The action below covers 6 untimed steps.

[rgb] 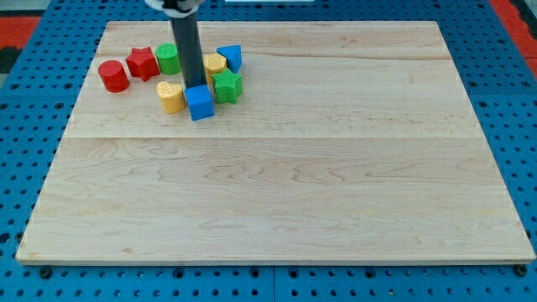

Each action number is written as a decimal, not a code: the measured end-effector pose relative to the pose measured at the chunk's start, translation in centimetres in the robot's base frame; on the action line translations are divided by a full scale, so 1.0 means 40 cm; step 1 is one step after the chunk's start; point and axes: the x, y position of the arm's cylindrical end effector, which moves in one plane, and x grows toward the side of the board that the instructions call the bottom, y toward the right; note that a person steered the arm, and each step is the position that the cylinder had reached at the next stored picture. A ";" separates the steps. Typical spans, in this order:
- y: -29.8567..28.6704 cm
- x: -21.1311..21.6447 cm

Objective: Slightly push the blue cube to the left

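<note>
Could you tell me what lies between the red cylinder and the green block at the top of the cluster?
In the camera view, the red star lies between the red cylinder and the green block, close beside both.

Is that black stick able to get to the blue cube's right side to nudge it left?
Probably yes. My tip sits just behind the blue cube, toward the view's top. The green block crowds the cube's upper right, but its lower right side faces bare board.

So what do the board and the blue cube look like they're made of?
The board looks like pale wood, matte: grain lines and plank seams show. The blue cube is probably painted wood or plastic, given its even, saturated colour and faint sheen. My tip sits right behind the cube.
</note>
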 end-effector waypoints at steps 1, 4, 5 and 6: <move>-0.005 0.082; 0.278 0.319; 0.384 0.329; 0.440 0.438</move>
